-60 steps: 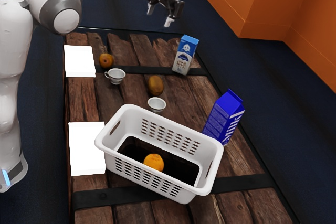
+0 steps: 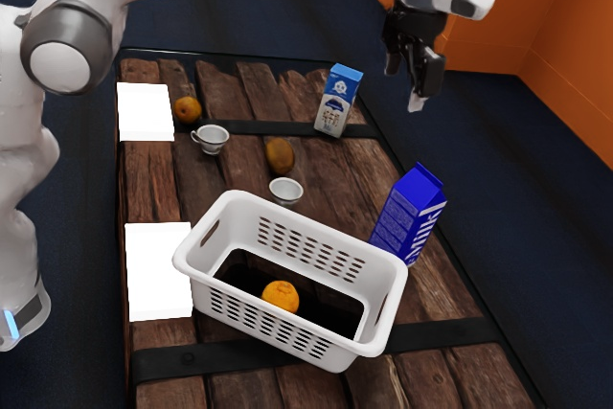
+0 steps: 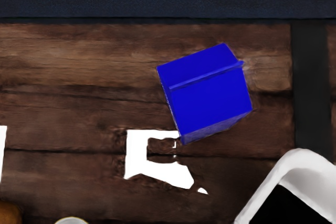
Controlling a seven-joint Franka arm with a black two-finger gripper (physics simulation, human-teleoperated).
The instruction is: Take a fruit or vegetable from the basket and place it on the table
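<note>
Orange [image 2: 281, 297] in basket [image 2: 239, 223], blue milk carton [image 2: 408, 215] beside.

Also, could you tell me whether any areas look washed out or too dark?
Exterior view: two rectangles on the table are blank white, and the basket's floor is nearly black. Wrist view: a ragged white patch beside the blue carton.

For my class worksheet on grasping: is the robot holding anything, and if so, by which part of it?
Nothing is held: the gripper is empty, and the blue milk carton stands on the table.
</note>
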